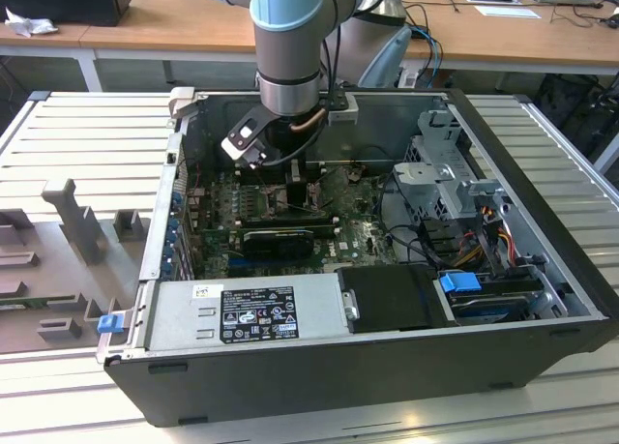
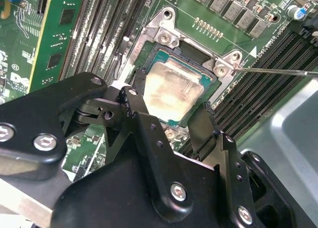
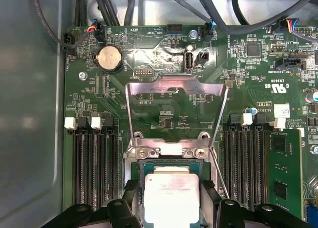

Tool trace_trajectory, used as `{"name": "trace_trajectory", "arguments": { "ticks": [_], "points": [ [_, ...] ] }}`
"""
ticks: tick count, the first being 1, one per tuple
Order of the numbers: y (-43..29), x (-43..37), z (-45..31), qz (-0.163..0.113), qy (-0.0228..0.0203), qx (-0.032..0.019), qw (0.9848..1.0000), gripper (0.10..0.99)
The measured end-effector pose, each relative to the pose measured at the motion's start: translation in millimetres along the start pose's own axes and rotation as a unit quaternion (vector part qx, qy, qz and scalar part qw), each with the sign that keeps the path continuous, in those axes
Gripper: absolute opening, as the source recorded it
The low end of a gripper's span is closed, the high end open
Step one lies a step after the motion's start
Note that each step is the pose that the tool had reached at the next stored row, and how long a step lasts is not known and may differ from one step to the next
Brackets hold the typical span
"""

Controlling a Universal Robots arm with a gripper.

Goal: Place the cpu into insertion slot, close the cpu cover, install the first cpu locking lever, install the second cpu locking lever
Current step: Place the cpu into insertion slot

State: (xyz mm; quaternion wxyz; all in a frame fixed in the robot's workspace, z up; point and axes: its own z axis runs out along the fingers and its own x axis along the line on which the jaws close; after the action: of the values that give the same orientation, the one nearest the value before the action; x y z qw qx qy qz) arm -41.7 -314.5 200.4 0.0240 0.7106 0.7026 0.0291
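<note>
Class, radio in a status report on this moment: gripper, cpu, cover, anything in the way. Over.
Gripper down at cpu. Cpu looks seated in slot. Cover open, lever unlatched. Nothing else over the slot.

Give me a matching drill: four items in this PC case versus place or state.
1. pale square cpu chip
2. silver-grey metal cpu cover frame
3. round silver coin cell
4. black gripper

a. swung open
b. low over the chip
c. on the green board beyond the cover
d. in the dark-rimmed insertion slot

Pairs: 1-d, 2-a, 3-c, 4-b.
</note>
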Motion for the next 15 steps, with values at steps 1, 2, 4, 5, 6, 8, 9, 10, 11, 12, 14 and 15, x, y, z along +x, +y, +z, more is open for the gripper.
{"name": "trace_trajectory", "arguments": {
  "ticks": [1,2,4,5,6,8,9,10,11,12,14,15],
  "points": [
    [0.0,0.1,0.0,0.0,0.0,0.0,1.0,0.608],
    [0.0,0.1,0.0,0.0,0.0,0.0,1.0,0.608],
    [0.0,0.2,0.0,0.0,-0.0012,-0.0001,1.0,0.608],
    [0.0,0.1,0.0,0.0,-0.0025,-0.0001,1.0,0.608],
    [0.0,-0.1,-0.1,0.0,-0.0044,0.0,1.0,0.608],
    [0.0,-0.6,-0.2,-0.001,-0.0073,0.0,1.0,0.608],
    [0.0,-0.6,-0.3,0.0,-0.0073,0.0,1.0,0.608],
    [0.0,-0.6,-0.6,0.0,-0.0073,0.0,1.0,0.608],
    [0.1,-0.5,-1.3,0.0,-0.0073,-0.0001,1.0,0.608],
    [0.2,-0.5,-2.6,0.0,-0.0072,-0.0001,1.0,0.608],
    [0.4,-0.5,-5.3,0.0,-0.0072,-0.0001,1.0,0.608],
    [0.5,-0.5,-6.6,0.0,-0.0072,-0.0001,1.0,0.608]
  ]
}}
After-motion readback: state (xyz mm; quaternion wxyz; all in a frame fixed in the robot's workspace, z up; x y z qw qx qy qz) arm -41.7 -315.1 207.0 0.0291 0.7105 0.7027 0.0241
